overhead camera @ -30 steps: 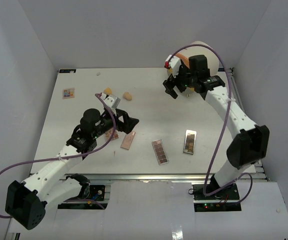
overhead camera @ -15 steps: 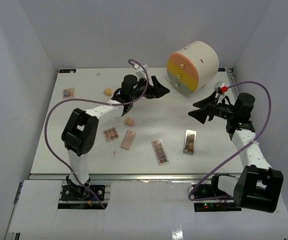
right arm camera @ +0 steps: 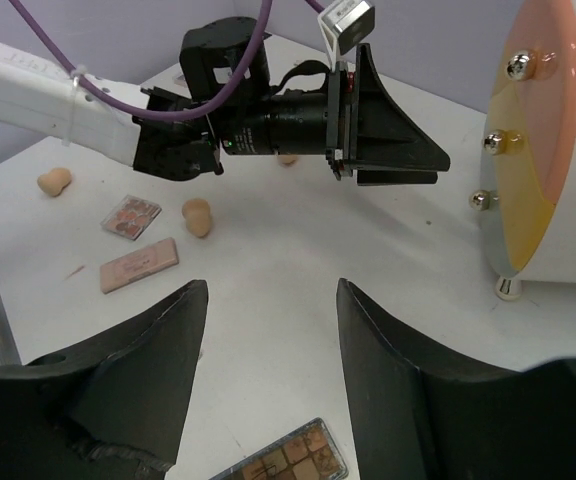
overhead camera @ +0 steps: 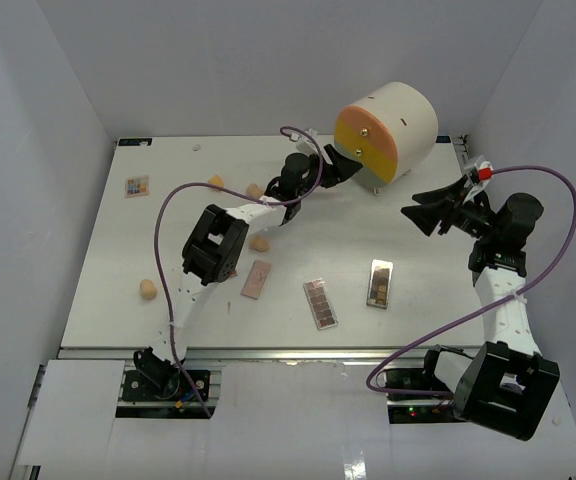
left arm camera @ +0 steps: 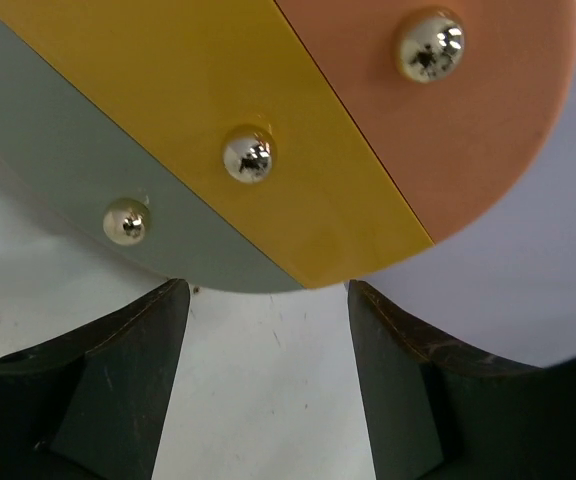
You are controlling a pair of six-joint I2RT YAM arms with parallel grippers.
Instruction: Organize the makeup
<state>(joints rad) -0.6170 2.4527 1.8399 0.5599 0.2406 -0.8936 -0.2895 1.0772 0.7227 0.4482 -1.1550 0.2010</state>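
The makeup lies scattered on the white table. A pink palette, two brown palettes and a small palette lie flat. Peach sponges sit around the left arm. My left gripper is open and empty, just in front of the cream cylinder's grey, yellow and orange drawer fronts. My right gripper hovers open and empty to the cylinder's right, above a brown palette.
Each drawer front carries a silver knob. In the right wrist view the left gripper points at the cylinder, with a square palette, the pink palette and a sponge behind it. Grey walls close in the table.
The left arm has swung from the palettes up to the cylinder's front. The right arm has pulled back from the cylinder to the right. A sponge now lies at the table's left front.
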